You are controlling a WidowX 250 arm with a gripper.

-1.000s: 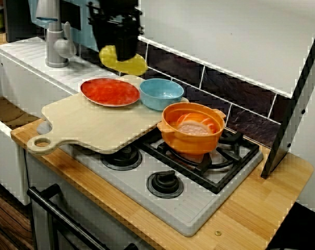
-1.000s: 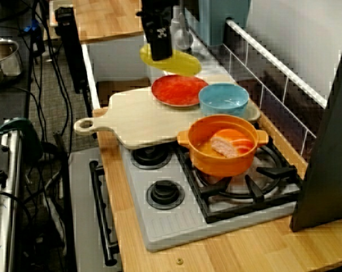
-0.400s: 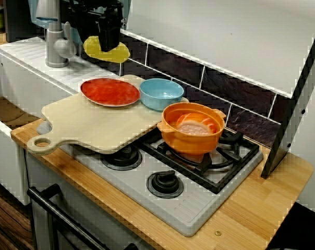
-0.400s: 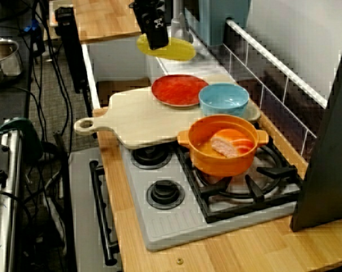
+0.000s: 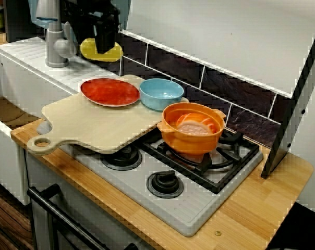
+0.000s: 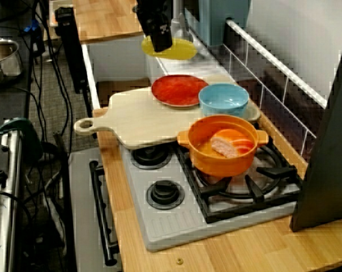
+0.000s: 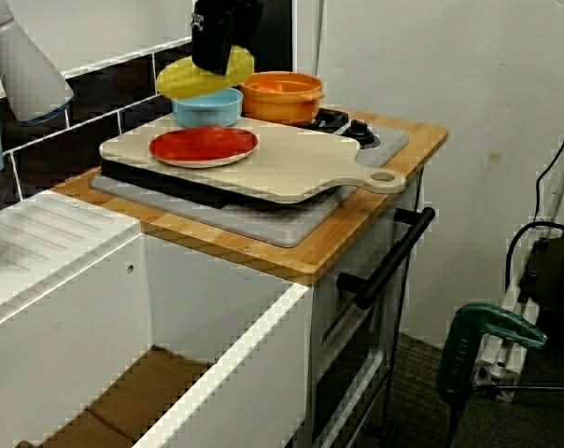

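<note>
One yellow object is hanging up in the air here, and the black gripper is coming at it from above and clamping around its middle, so the jaws are pinching the object and nothing else. In the front view the object is sticking out on both sides of the fingers, with the dark wall tiles behind it. In the view from the sink side it's looking a bit tilted. Directly under the gripper, the white ribbed draining board is running along the wall, and the object isn't touching it. Right beside the gripper, on the side away from the stove, a grey faucet is standing upright. Lower down on the gripper's stove side, a red plate is lying flat on the far corner of a pale wooden cutting board. A blue bowl is sitting just beside that plate. Further out from the gripper, an orange pot is sitting on the black grate of the stove, nudging up against the board's edge, with some pinkish food pieces lying inside. The board's handle end is pointing well away from the gripper, out over the wooden counter.
</note>
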